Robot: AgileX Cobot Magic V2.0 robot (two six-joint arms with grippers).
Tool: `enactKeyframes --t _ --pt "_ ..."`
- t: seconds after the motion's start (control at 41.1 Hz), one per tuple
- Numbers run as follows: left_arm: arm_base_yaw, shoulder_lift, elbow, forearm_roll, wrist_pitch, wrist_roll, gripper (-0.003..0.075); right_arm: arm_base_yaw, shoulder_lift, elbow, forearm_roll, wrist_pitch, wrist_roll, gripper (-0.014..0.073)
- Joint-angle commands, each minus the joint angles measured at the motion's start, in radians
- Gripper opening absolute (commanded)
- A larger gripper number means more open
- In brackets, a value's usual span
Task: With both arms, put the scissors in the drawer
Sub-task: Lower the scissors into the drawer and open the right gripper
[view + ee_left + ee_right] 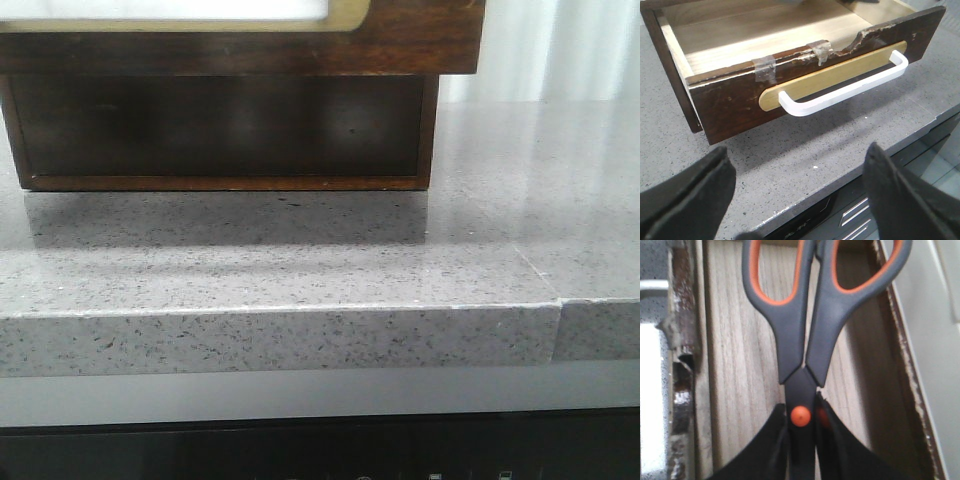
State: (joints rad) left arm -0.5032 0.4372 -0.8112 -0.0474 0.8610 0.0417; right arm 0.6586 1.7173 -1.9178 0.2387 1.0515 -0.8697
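- Front view: a dark wooden chest [225, 130] stands on the far part of the grey speckled surface [300, 280]. Its lower bay is a dark hollow, and a gold-framed pale panel shows along the top edge. No arm and no scissors appear here.
- Left wrist view: the drawer [790, 85] is pulled out and open, its pale wooden floor bare in the part shown. The front edge is chipped and patched with tape, and a white handle [840, 90] sits on a gold plate. The left pincer [800, 200] is spread wide, holds nothing, and hangs near the handle without touching it.
- Right wrist view: the right pincer [802, 440] is closed on the scissors [805, 320] at the orange pivot, finger loops pointing away, above the drawer's wooden floor.
- Judgement: this is the placing step. Next, the right arm should lower and release; the left should then push the drawer shut.
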Motion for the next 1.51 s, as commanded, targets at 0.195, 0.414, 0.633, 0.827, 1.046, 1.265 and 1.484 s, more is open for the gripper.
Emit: enactKeyframes --t 0.195,0.414,0.633,0.827,1.046,1.265,1.484 --pt "-0.004 0.011 -0.036 -0.012 -0.068 -0.011 0.0526 0.0 0.012 -0.024 -0.061 -0.009 -0.014 0.0191" --pt "-0.004 0.011 -0.036 -0.012 -0.068 -0.011 0.0526 0.0 0.002 -0.026 -0.063 -0.005 -0.006 0.0383" --pt "-0.004 0.011 -0.036 -0.012 -0.068 -0.011 0.0526 -0.008 -0.04 -0.026 -0.064 -0.004 0.075 0.0382" --pt "-0.004 0.011 -0.036 -0.012 -0.068 -0.011 0.0526 -0.05 -0.118 -0.026 -0.066 0.026 0.277 0.0382" --pt "-0.004 0.011 -0.036 -0.012 -0.068 -0.011 0.0526 -0.105 -0.249 0.011 -0.066 0.053 0.631 0.0382" --pt "-0.004 0.011 -0.036 -0.012 -0.068 -0.011 0.0526 -0.105 -0.443 0.255 -0.065 -0.087 0.662 0.0382" --pt "-0.004 0.011 -0.036 -0.012 -0.068 -0.011 0.0525 -0.109 -0.652 0.538 -0.066 -0.247 0.684 0.0382"
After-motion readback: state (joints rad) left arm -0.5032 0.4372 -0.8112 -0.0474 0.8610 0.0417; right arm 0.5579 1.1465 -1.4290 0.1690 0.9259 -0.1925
